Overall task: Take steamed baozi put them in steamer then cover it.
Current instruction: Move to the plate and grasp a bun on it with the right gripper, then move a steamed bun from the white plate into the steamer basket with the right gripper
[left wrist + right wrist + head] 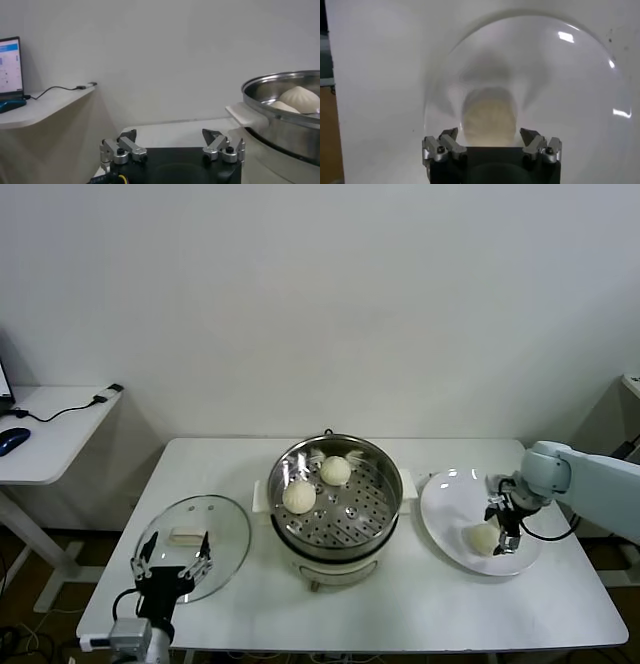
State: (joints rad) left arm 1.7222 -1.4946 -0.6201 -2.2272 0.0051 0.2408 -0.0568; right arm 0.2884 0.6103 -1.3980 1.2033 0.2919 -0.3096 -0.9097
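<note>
The steamer [345,509] stands mid-table on its white pot base, with two baozi [299,496] [335,470] in the basket. A third baozi [484,538] lies on the white plate [445,509] at the right. My right gripper [503,532] is open just over the plate beside this baozi. In the right wrist view the baozi [489,116] lies just ahead of the open gripper [489,134], between its fingers. The glass cover [215,524] lies flat at the table's left. My left gripper [172,567] is open and empty over its near edge. The left wrist view shows the open left gripper [170,135] and the steamer [280,87].
A white side desk [50,434] with a mouse and a cable stands to the left of the table. A laptop screen [10,65] shows on it in the left wrist view. A white wall is behind the table.
</note>
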